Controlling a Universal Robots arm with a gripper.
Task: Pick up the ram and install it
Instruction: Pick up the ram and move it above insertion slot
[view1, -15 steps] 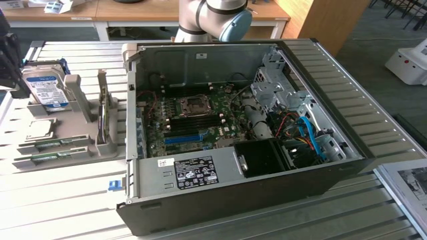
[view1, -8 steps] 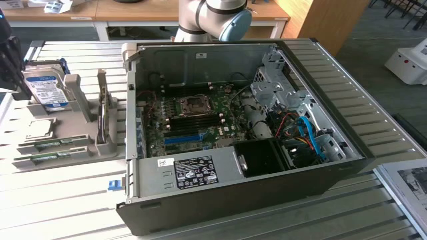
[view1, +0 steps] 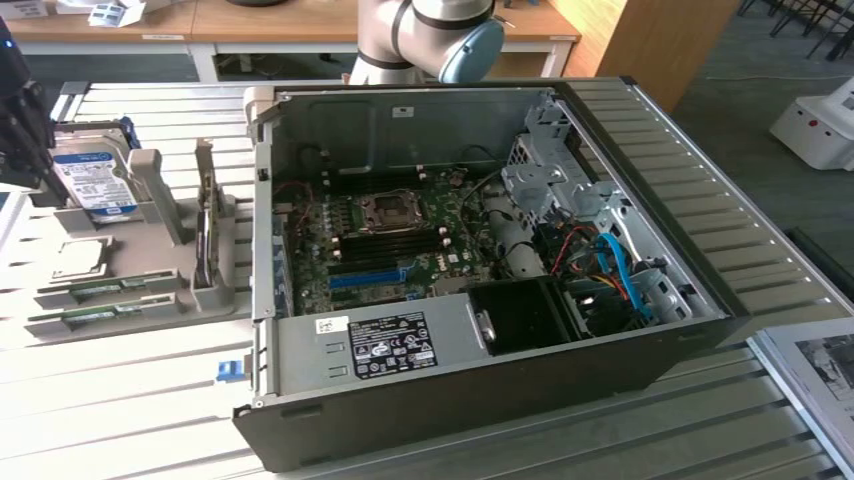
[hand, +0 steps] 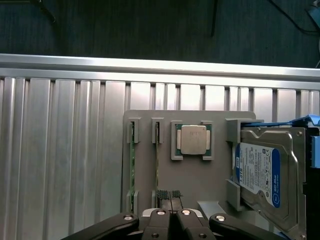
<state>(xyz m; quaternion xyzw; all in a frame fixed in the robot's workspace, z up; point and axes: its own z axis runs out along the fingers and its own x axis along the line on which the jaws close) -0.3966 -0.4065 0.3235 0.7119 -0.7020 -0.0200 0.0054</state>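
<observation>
As the wrist view shows the tool (hand: 168, 194) clenched near the ram (hand: 158, 160), the exterior view shows the computer case (view1: 507, 395).

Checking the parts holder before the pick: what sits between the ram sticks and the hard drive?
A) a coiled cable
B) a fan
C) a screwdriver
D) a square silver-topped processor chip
D: a square silver-topped processor chip lies in the gray holder between the ram sticks and the hard drive.

The gripper (hand: 168, 194) faces downward, its two black fingers (hand: 161, 194) closed flat against each other, textured pads touching, linkage bars (hand: 107, 227) splayed outward behind them.
</observation>
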